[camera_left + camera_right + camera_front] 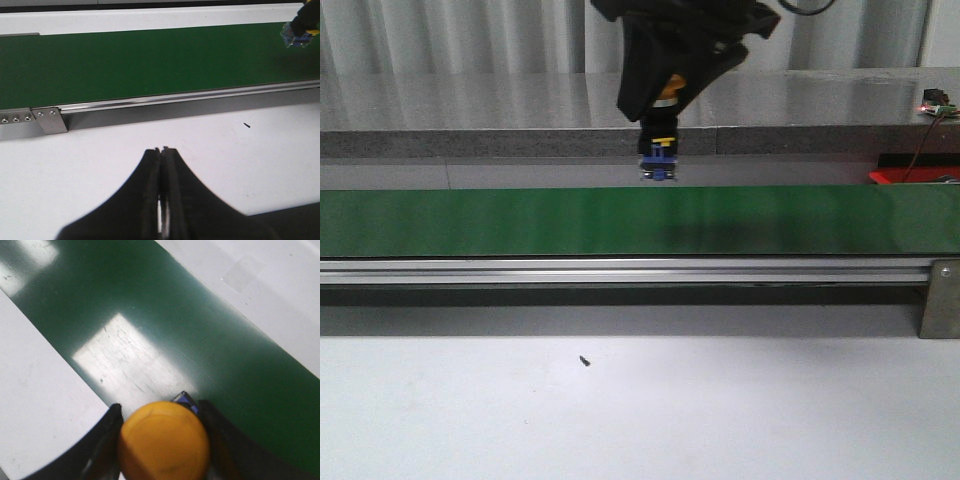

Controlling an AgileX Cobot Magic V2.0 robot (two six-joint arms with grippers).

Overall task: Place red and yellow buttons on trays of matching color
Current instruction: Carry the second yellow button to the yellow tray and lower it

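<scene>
Belt [520,222] is running across the frame, matte green w/ a soft glare patch, edged by a ribbed aluminium rail [620,271]. I'm seeing the right gripper [658,168] hanging just above the belt's far edge, its black curved fingers [102,440] pinching a yellow button [164,445]. Button cap is looking smooth, round, domed and glossy; a blue base is peeking out under it. Left gripper [161,152] is sitting over the near white tabletop [125,150], fingers pressed together w/ only a hairline seam between them, holding nothing. Red tray [912,176] is showing as a thin flat sliver at far right, behind the belt, partly hidden. Polished grey stone ledge [470,110] is running along the back.
</scene>
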